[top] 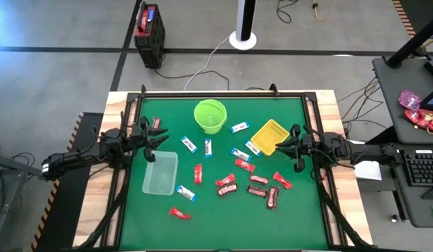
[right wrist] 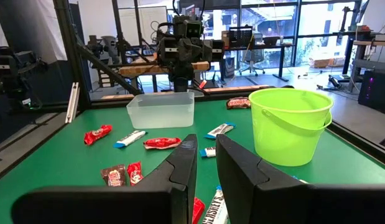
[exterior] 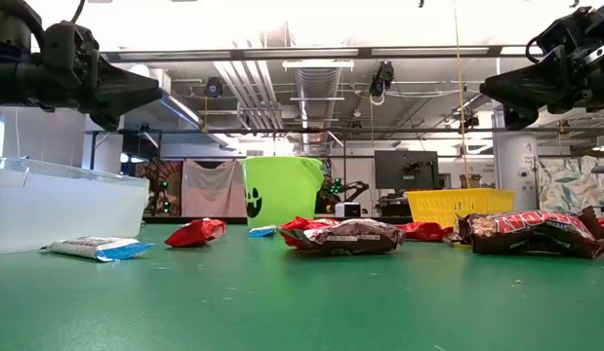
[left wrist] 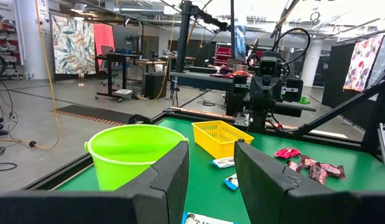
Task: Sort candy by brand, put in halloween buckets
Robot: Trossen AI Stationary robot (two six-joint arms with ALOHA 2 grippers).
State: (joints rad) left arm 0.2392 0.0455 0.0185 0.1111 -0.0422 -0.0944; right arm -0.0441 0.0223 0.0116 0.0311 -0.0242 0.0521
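The candy lies loose on the green mat: red bars (top: 198, 173), dark brown bars (top: 257, 190) and blue-and-white bars (top: 189, 144). The lime-green bucket (top: 210, 115) stands at the far middle, the yellow tray (top: 270, 136) to its right, and the clear tub (top: 160, 173) at the near left. My left gripper (top: 160, 140) hangs level above the mat's left side, open and empty (left wrist: 211, 146). My right gripper (top: 282, 145) hangs level beside the yellow tray, its fingers a narrow gap apart with nothing between them (right wrist: 206, 140).
One dark brown bar (top: 156, 123) lies apart at the far left, below my left arm. A black frame (top: 223, 93) runs round the mat. Bare mat lies along the near edge (top: 258, 231).
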